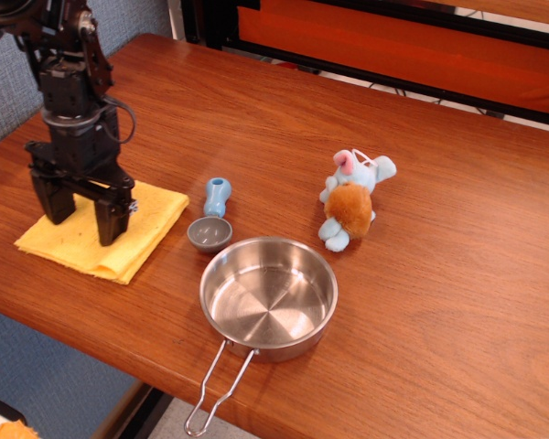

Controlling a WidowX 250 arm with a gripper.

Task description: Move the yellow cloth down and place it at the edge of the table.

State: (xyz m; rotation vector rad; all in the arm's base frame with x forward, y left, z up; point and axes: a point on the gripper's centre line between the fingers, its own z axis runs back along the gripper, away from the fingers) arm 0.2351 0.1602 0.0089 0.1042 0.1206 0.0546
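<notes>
- We are working over the table point(421, 302), a broad reddish-brown wood-grain top whose near edge is running diagonally across the lower left of the view.
- We are seeing the steel pan point(268, 299) sitting near that front edge, its wire handle sticking out past it.
- We are finding the yellow cloth point(142, 215) lying flat at the left of the table, its near corner already close to the front edge; a narrow strip of wood is showing between them.
- We are holding the tool point(82, 212) directly over the cloth with its two fingers spread apart and pointing down at the fabric; whether the tips are pressing it we cannot tell.
- We are judging that the edge lies toward the lower left of the tool, so only a short slide that way seems left.
- We are noting the plush toy point(350, 201) well apart to the right.
- We are noting the blue scoop point(211, 218) just beside the cloth's right side.
</notes>
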